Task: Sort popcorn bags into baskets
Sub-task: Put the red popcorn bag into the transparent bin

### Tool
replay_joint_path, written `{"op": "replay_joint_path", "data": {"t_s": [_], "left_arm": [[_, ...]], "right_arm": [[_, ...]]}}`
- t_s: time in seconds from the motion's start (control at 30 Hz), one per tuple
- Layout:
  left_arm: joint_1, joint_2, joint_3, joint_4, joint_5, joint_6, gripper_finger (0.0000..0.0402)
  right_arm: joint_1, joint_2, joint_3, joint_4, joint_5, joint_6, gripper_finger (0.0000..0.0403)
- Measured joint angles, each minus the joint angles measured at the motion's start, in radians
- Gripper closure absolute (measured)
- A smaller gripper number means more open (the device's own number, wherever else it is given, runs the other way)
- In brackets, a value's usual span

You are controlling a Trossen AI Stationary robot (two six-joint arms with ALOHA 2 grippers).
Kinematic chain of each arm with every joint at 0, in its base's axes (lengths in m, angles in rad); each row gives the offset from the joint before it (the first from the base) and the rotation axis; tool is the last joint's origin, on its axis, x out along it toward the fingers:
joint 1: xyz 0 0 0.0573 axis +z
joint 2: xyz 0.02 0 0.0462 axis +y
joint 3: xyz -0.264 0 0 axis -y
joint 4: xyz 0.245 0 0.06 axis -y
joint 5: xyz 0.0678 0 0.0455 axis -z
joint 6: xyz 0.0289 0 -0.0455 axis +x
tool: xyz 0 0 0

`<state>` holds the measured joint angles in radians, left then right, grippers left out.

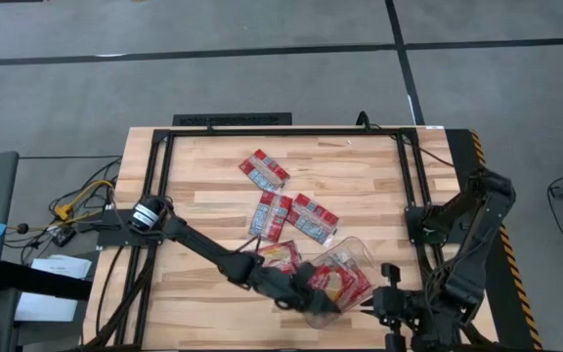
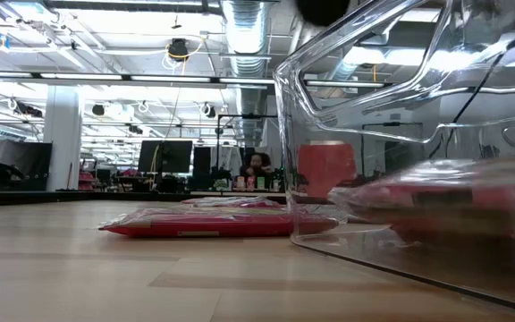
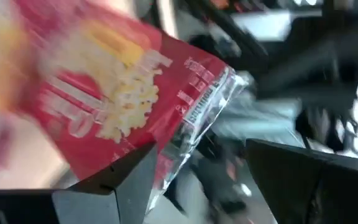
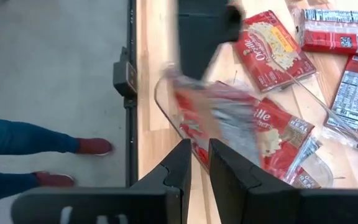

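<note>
The clear plastic basket stands near the table's near edge, and it looks tilted in the low view. Red popcorn bags lie inside it. My left gripper is open above the basket's left end. A blurred popcorn bag shows just below it, with its yellow popcorn face beside one finger. My right gripper is shut on the basket's rim at its right end. Three bags lie flat mid-table, and another lies left of the basket. My left gripper's fingers stand wide apart. The bag's clear sealed end passes behind one finger, and I cannot tell whether it touches. My right gripper pinches the basket's rim between its two fingers, coming angled down from the table's right side. The basket's bottom rests on the table.
A black frame runs around the wooden tabletop. Bare wood lies at the table's left and far right. Cables and papers sit off the left edge. A person's legs and red shoes stand on the floor beyond the near edge.
</note>
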<state>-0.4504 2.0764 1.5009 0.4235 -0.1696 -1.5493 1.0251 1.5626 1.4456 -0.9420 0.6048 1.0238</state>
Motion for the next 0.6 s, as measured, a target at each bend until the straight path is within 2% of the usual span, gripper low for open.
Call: {"op": "replay_joint_path", "data": {"t_s": [0.1,0.17,0.3,0.37,0.6], "left_arm": [[0.029,-0.02,0.002,-0.13,-0.037,0.003,0.0159],[0.054,-0.02,0.002,-0.178,-0.013,0.017,0.0159],[0.099,-0.017,0.001,-0.254,0.139,0.023,0.0159],[0.117,-0.026,0.0,-0.346,0.213,0.052,0.0159],[0.148,-0.114,0.001,-0.682,0.217,0.194,0.0159]], "right_arm": [[-0.001,0.012,-0.005,0.0,0.0,-0.004,0.0321],[-0.006,0.015,-0.014,-0.009,-0.001,-0.003,0.0321],[-0.006,0.015,-0.013,-0.026,0.001,-0.003,0.0321],[-0.006,0.015,-0.013,-0.039,0.003,-0.002,0.0321],[-0.008,0.015,-0.013,-0.049,0.005,0.005,0.0321]]}}
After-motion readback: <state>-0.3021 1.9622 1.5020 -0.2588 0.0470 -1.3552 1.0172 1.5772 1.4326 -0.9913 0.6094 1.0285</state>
